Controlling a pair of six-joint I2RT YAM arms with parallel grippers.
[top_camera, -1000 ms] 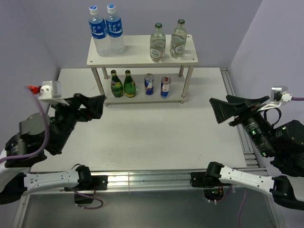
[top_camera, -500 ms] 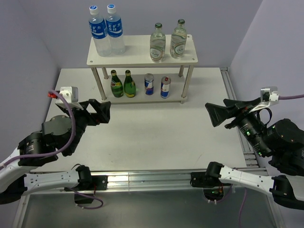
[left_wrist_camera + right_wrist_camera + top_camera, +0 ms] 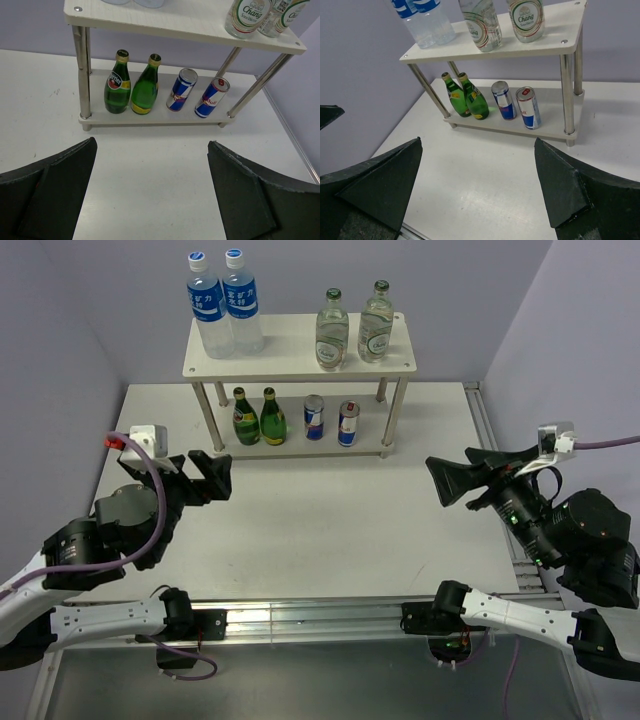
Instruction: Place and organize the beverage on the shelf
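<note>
Top view: the shelf (image 3: 290,348) stands at the far side of the tabletop (image 3: 330,520). On the upper board are two water bottles (image 3: 225,305) at the left and two clear glass bottles (image 3: 332,330) at the right. On the lower board are two green bottles (image 3: 246,418) at the left and two cans (image 3: 314,418) beside them. All are upright. My left tool (image 3: 212,477) and right tool (image 3: 440,482) hang over the tabletop, well apart from the shelf.

Left wrist view: my fingers are spread wide and hold nothing. The lower-board drinks stand in one row.

Right wrist view: my fingers are likewise wide apart and hold nothing. Both boards are in view.
</note>
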